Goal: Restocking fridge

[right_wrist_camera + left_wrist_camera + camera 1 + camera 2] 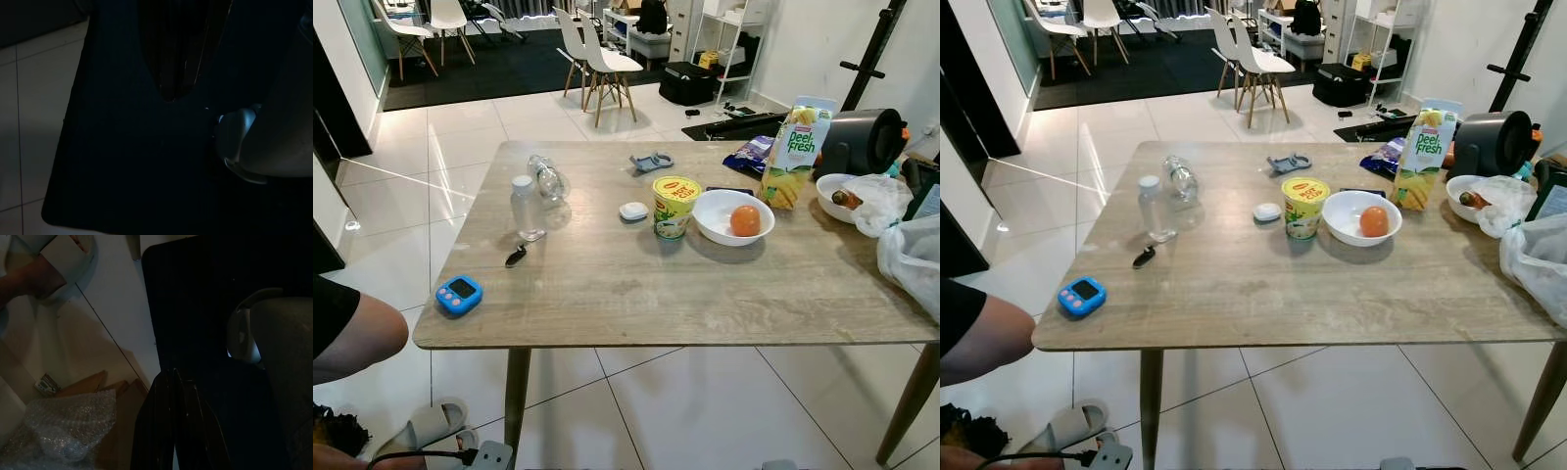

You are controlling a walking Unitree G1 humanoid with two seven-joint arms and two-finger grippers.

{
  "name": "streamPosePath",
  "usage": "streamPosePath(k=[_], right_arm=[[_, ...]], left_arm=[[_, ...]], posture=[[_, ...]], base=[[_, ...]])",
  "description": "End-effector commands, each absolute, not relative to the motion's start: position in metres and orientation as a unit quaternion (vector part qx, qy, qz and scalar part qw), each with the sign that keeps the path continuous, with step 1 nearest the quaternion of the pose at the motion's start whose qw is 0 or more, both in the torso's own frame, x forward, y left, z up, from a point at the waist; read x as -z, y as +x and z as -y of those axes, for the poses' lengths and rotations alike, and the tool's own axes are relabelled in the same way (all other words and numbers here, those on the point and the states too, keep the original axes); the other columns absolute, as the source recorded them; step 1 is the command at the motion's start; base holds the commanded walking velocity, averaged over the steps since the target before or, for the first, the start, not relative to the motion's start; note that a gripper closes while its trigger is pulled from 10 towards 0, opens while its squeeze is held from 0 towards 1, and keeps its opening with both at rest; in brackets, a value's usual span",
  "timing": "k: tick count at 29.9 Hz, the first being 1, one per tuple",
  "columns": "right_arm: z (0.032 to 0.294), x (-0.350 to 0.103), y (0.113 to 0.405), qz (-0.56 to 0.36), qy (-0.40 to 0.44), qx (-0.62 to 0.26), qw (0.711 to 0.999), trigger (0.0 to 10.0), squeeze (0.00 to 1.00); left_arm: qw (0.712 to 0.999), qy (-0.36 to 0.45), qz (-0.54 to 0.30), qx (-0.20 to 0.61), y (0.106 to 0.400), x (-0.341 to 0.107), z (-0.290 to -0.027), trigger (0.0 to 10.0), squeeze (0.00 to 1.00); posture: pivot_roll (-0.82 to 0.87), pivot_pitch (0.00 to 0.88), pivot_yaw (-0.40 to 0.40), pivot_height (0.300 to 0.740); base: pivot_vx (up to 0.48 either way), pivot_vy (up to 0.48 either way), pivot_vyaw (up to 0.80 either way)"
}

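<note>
Facing the counter, we see the juice carton upright well ahead of both claws; left claw and right claw hang low, fingers together, holding nothing; carton likely heavy, stiff, slick; grip its middle.

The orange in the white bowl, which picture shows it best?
The left eye view: the orange sits unblocked in the white bowl, near the picture's middle. The right eye view shows the same fruit just as whole, about as far off. Both wrist views are dark and face the floor, so they tell nothing about it.
</note>
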State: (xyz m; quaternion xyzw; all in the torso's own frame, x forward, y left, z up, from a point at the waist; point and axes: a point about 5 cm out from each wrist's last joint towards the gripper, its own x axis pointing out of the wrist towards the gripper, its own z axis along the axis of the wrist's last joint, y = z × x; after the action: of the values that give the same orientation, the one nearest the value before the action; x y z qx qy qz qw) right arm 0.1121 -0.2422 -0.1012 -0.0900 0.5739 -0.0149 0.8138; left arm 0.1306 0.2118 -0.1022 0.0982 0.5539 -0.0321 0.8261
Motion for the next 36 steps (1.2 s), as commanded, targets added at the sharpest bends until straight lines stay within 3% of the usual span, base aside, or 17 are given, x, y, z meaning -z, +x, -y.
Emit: streamPosePath(k=[1, 13, 29, 36], right_arm=[[0.2411, 0.1006, 0.1146, -0.569, -0.094, 0.007, 0.817, 10.0, 0.0], [0.2395, 0.0999, 0.1176, -0.562, -0.099, -0.003, 0.821, 10.0, 0.0], [0.2405, 0.1008, 0.1152, -0.57, -0.103, 0.009, 0.815, 10.0, 0.0], [0.2423, 0.1002, 0.1155, -0.569, -0.101, 0.012, 0.816, 10.0, 0.0]], left_arm=[[0.822, 0.098, -0.56, 0.041, 0.1271, 0.1041, -0.2077, 10.0, 0.0], [0.823, 0.097, -0.559, 0.042, 0.1282, 0.1039, -0.207, 10.0, 0.0], [0.823, 0.089, -0.56, 0.042, 0.1278, 0.104, -0.2068, 10.0, 0.0], [0.822, 0.09, -0.562, 0.037, 0.1271, 0.1042, -0.2074, 10.0, 0.0]], posture=[[0.06, 0.0, 0.0, 0.74], [0.06, 0.0, 0.0, 0.74], [0.07, 0.0, 0.002, 0.74], [0.07, 0.0, -0.001, 0.74]], base=[[0.0, 0.0, 0.0], [0.0, 0.0, 0.73], [0.0, 0.0, 0.0], [0.0, -0.423, 0.0]])
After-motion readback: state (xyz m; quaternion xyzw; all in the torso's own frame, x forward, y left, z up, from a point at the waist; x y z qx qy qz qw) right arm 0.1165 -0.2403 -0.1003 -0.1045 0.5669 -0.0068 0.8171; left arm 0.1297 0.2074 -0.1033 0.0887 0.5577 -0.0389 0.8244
